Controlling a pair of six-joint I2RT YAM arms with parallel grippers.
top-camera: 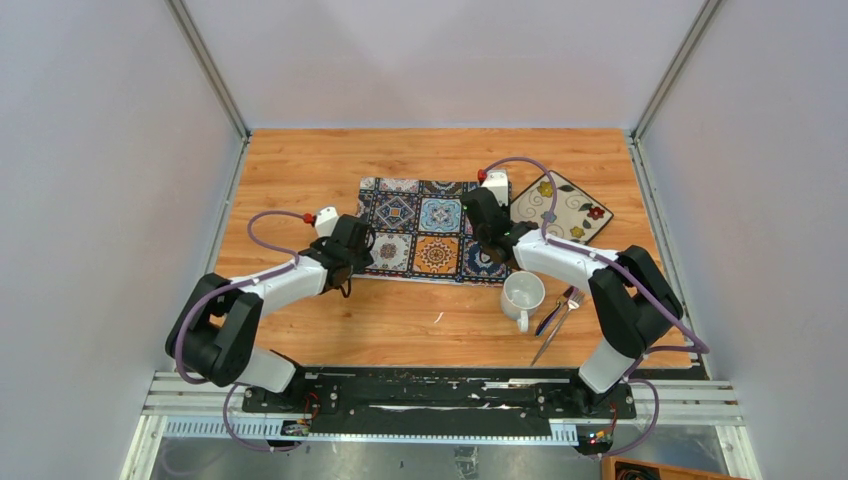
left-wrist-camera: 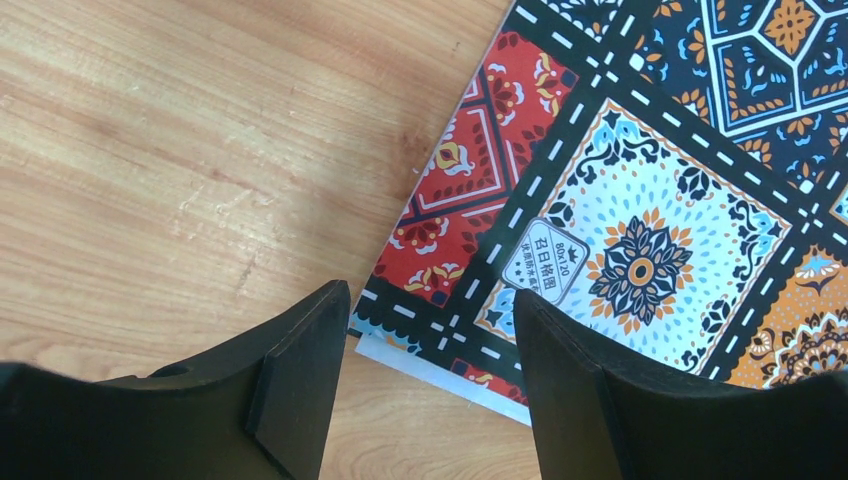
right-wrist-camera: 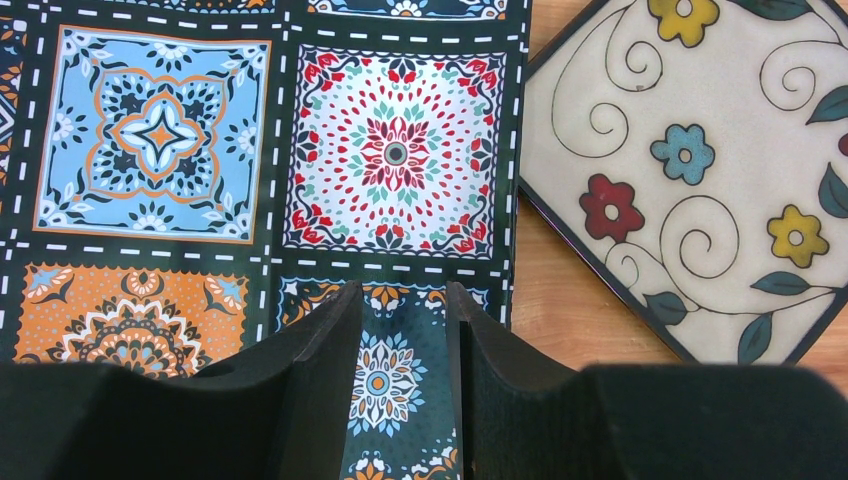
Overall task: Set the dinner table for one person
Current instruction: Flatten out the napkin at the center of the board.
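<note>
The dinner table [top-camera: 300, 170] is a light orange-brown wood-grain top. A colourful tile-patterned placemat [top-camera: 420, 225] lies flat at its middle. My left gripper [top-camera: 356, 258] is open, and its fingers stand either side of the placemat's near-left corner [left-wrist-camera: 400, 310], with bare table [left-wrist-camera: 150, 150] to the left. My right gripper [top-camera: 487, 235] is open by a narrow gap and empty, low over the placemat's near-right dark teal tile [right-wrist-camera: 400, 380]. A cream plate with painted flowers [top-camera: 562, 208] lies just right of the placemat and also shows in the right wrist view [right-wrist-camera: 700, 180].
A white mug [top-camera: 523, 297] stands in front of the placemat's right end. A fork and a purple-handled utensil [top-camera: 558, 318] lie just right of the mug, under the right arm. Metal frame posts and white walls close in the table's sides and back.
</note>
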